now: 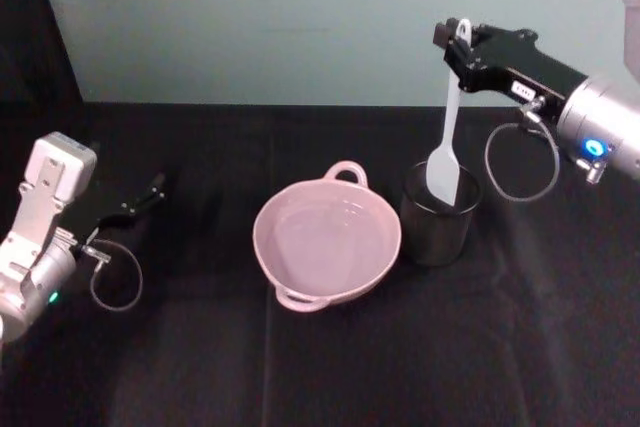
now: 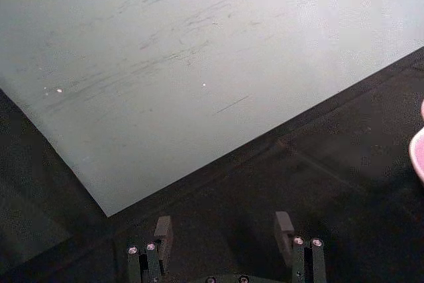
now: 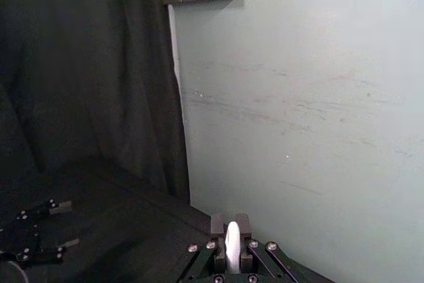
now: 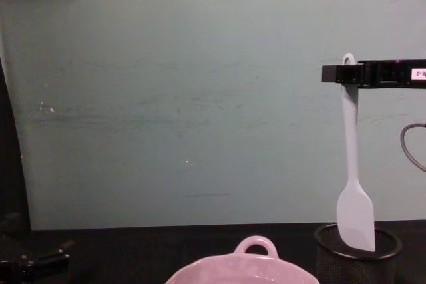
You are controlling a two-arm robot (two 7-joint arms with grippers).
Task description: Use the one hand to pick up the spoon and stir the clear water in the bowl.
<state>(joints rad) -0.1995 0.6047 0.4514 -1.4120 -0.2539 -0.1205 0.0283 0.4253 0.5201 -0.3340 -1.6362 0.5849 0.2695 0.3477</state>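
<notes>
Fingers of the right gripper (image 1: pixel 457 49) pinched shut on the top of the spoon (image 1: pixel 446 142), as seen from the head. One slim white spoon, hanging upright, hole at its tip just above the grip, flat paddle head dipped into the mouth of one black mesh cup (image 1: pixel 438 232). Just beside the cup, to its left, one wide pale pink bowl (image 1: pixel 262 237) with two loop handles, holding clear water (image 1: pixel 325 242) barely visible against the pink. Well apart, at the left of the black table (image 1: pixel 300 377), the left gripper (image 1: pixel 153 188), low and idle.

From the left wrist: fingers (image 2: pixel 163 230) spread apart with nothing between them, a detail hard to read from the head. A sliver of the bowl (image 2: pixel 419 150) at the edge.

From the right wrist: two black pads closed on the spoon (image 3: pixel 232 246), with the left gripper (image 3: pixel 33 240) far off over the dark cloth.

From the chest, side-on: right gripper (image 4: pixel 346 73) level and high against the pale green wall (image 4: pixel 166 98). Spoon (image 4: pixel 351 164) hanging straight down, its lower edge within the mouth of the cup (image 4: pixel 329 261). Bowl (image 4: pixel 239 274) lower down, showing one loop handle.
</notes>
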